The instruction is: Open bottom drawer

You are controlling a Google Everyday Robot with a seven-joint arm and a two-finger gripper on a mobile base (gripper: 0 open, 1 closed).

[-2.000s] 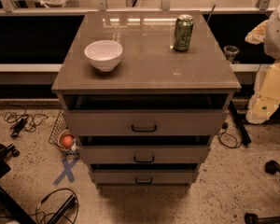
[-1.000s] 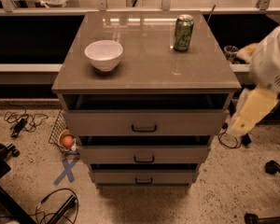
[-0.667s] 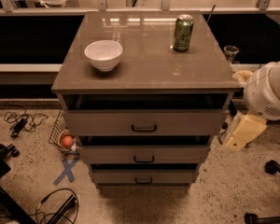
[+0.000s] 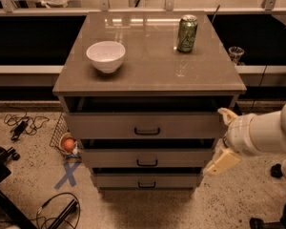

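The grey-taupe cabinet (image 4: 148, 75) has three drawers stacked at its front. The bottom drawer (image 4: 119, 180) is the lowest and narrowest-looking, with a small black bar handle (image 4: 147, 185). Its front sits under the middle drawer (image 4: 181, 157) and top drawer (image 4: 105, 125). My gripper (image 4: 224, 138) is at the cabinet's right side, level with the top and middle drawers, on a white arm (image 4: 264, 131). Its two cream fingers (image 4: 221, 161) stand apart and hold nothing. It is above and to the right of the bottom drawer and touches no handle.
A white bowl (image 4: 106, 55) and a green can (image 4: 187, 33) stand on the cabinet top. A wire basket with an orange ball (image 4: 68, 144), a blue tape cross (image 4: 67, 174) and cables (image 4: 21, 124) lie on the floor at left. A small glass (image 4: 236, 53) stands on the ledge behind right.
My arm and gripper have swung down and left, from beside the cabinet top's right edge to close against the right side of the drawers. The drawers have not moved.
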